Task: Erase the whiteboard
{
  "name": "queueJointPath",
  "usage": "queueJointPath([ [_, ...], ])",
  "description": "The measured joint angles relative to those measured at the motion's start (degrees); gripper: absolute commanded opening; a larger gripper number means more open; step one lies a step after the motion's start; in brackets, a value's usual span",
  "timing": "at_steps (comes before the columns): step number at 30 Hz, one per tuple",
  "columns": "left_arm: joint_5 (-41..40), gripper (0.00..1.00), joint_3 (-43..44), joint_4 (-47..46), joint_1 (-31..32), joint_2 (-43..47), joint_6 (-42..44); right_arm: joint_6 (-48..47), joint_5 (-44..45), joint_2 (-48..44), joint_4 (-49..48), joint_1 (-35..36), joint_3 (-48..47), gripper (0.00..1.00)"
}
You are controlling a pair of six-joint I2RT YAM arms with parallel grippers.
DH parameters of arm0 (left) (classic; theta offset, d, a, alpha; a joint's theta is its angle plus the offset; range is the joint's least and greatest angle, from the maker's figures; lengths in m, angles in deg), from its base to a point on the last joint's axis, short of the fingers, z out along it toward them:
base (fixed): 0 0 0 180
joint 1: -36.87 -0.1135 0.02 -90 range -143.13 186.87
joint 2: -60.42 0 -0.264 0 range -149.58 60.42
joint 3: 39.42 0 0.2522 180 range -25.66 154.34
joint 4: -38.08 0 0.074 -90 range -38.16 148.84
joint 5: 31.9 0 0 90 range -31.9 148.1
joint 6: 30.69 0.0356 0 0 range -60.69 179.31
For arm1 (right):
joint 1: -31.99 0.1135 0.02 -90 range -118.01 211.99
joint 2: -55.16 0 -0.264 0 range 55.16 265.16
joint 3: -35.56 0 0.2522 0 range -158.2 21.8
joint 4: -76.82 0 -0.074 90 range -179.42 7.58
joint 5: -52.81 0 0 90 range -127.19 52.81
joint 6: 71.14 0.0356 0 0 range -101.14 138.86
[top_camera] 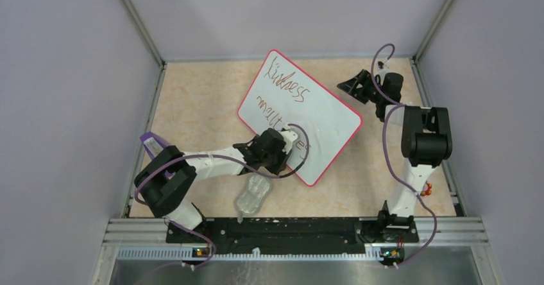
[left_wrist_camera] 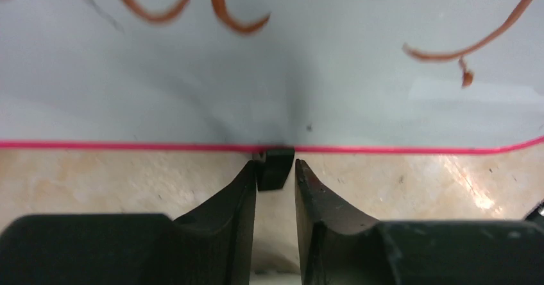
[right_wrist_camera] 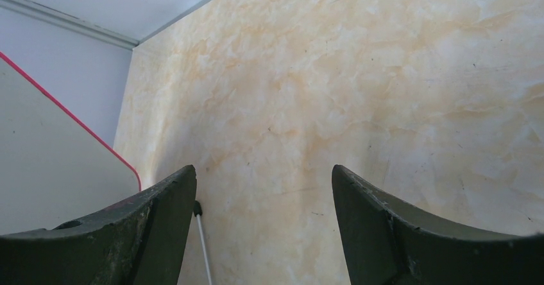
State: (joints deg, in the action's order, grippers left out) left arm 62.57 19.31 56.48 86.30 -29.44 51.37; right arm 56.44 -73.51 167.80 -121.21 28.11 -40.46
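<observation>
The whiteboard (top_camera: pixel 324 121) lies tilted on the table, white with a red-pink rim and red-brown handwriting on its far and middle parts. My left gripper (top_camera: pixel 284 156) is at the board's near edge. In the left wrist view the rim (left_wrist_camera: pixel 128 145) runs across, and a small black foot (left_wrist_camera: pixel 274 169) sits between my fingertips; the left gripper (left_wrist_camera: pixel 276 164) is partly open around it. My right gripper (top_camera: pixel 351 86) is open and empty over bare table beside the board's right corner. In the right wrist view the right gripper (right_wrist_camera: pixel 263 176) has the board (right_wrist_camera: pixel 45 156) to its left.
A grey translucent wiping pad (top_camera: pixel 253 195) lies on the table near the left arm, in front of the board. A purple-tipped object (top_camera: pixel 152 145) stands by the left wall. A thin white rod with a black tip (right_wrist_camera: pixel 201 240) shows by my right gripper's left finger. Walls enclose the table.
</observation>
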Motion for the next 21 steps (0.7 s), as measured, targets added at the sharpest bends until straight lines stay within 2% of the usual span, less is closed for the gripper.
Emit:
queueJointPath([
  [3,0.2,0.71,-0.1,4.7,0.2,1.5,-1.9,0.0,0.0,0.0,0.0,0.0,0.0,0.75],
  [5,0.1,0.79,-0.1,9.1,0.6,3.5,-3.7,0.1,-0.1,0.0,0.0,0.0,0.0,0.75],
  [10,0.2,0.89,0.3,15.9,0.7,11.2,-7.5,1.4,-1.3,-0.1,-1.2,0.0,0.4,0.75],
  [13,0.3,0.98,0.3,19.1,0.7,16.5,-10.8,1.6,-1.7,-0.7,-1.4,0.0,1.3,0.76],
  [18,1.3,0.98,0.1,25.2,0.7,23.5,-17.9,-0.6,-0.8,-5.0,2.7,0.0,3.3,0.77],
  [21,1.0,0.95,-0.9,28.9,0.7,28.0,-21.9,-2.5,0.1,-10.3,4.9,0.0,6.5,0.77],
])
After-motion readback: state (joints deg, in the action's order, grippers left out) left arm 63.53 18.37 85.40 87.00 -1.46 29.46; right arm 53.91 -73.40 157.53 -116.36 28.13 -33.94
